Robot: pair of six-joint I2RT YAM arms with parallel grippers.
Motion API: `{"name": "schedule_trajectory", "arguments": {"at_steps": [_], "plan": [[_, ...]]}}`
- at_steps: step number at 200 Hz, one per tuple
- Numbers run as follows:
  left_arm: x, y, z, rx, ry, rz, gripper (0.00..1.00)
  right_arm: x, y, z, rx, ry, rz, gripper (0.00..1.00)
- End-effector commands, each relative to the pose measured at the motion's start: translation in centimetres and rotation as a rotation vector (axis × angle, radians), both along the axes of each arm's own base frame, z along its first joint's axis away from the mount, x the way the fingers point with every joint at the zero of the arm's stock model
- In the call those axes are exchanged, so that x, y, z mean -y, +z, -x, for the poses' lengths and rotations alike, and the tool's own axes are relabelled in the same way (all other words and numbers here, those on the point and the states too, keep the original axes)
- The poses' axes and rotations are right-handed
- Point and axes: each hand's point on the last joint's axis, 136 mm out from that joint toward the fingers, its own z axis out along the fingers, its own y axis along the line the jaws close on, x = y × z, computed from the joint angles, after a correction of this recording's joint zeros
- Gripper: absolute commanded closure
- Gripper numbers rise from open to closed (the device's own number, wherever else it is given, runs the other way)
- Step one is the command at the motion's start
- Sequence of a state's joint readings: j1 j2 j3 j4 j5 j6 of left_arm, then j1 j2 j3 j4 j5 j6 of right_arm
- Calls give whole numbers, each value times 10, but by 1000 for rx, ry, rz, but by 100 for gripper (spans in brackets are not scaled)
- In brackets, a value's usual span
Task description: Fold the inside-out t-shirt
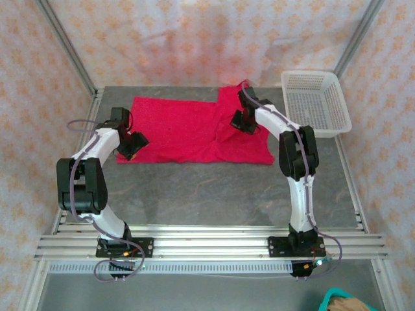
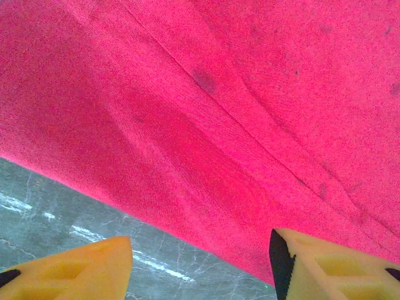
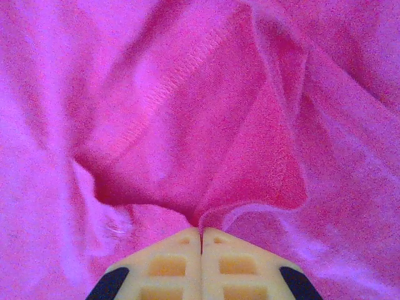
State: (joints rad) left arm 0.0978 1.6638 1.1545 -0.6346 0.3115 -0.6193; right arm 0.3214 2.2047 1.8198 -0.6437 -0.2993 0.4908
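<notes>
The inside-out t-shirt point(image 1: 181, 129) lies spread flat on the grey table point(image 1: 207, 194), bright red-pink, with its right part bunched higher toward the back. My left gripper point(image 1: 133, 146) sits at the shirt's near-left edge. In the left wrist view it point(image 2: 200, 265) is open, the shirt's hem point(image 2: 187, 231) running across just ahead of its yellow fingers point(image 2: 69, 269), nothing between them. My right gripper point(image 1: 243, 122) is over the shirt's right part. In the right wrist view it point(image 3: 201, 232) is shut on a pinched fold of the t-shirt point(image 3: 187, 137), which rises in a peak with a stitched seam showing.
A white mesh basket point(image 1: 318, 100) stands at the table's back right corner, just right of the right arm. Bare grey table runs between the shirt's near edge and the arm bases. Patterned walls close in the back and sides.
</notes>
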Motion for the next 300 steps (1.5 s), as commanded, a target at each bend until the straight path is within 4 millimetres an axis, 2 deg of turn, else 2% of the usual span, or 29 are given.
{"name": "schedule_trajectory", "arguments": {"at_steps": [1,23,36,47,57,72,93,112,134,148,166,187,208,226,257,300], "plan": [[2,-4,-2,-8,-15,1,39,5,-2,-7,-10,1,38,99],[3,-5,-2,-11,-18,0,40,0,-4,-21,4,19,39,99],[2,-5,-1,-14,-21,-5,40,-7,-8,-30,5,37,31,95],[1,-6,1,-17,-23,-11,40,-12,-12,-37,-8,51,21,86],[1,-7,2,-20,-25,-12,40,-17,-12,-41,-26,64,17,69],[1,-7,3,-22,-25,-12,40,-22,-4,-41,-25,92,23,60],[4,-6,2,-11,-21,4,40,-18,15,-34,13,91,33,47],[7,-4,0,0,-23,24,40,-7,33,-19,45,66,43,42],[9,-3,-7,8,-26,39,39,1,36,6,60,33,15,38],[10,-4,-15,23,-24,62,39,4,25,21,50,11,-9,38],[7,-17,-19,10,0,116,39,15,3,40,6,-28,-17,38],[-9,-38,-18,-13,55,147,39,32,-20,59,-38,-77,-12,38],[-43,-61,-4,-74,145,108,40,61,-35,78,-85,-128,48,38],[-57,-72,7,-111,191,107,40,74,-46,94,-125,-145,65,38],[-52,-74,22,-114,202,116,40,79,-57,127,-186,-113,82,38],[-38,-66,73,-145,183,110,40,86,-63,192,-258,-51,144,38]]}}
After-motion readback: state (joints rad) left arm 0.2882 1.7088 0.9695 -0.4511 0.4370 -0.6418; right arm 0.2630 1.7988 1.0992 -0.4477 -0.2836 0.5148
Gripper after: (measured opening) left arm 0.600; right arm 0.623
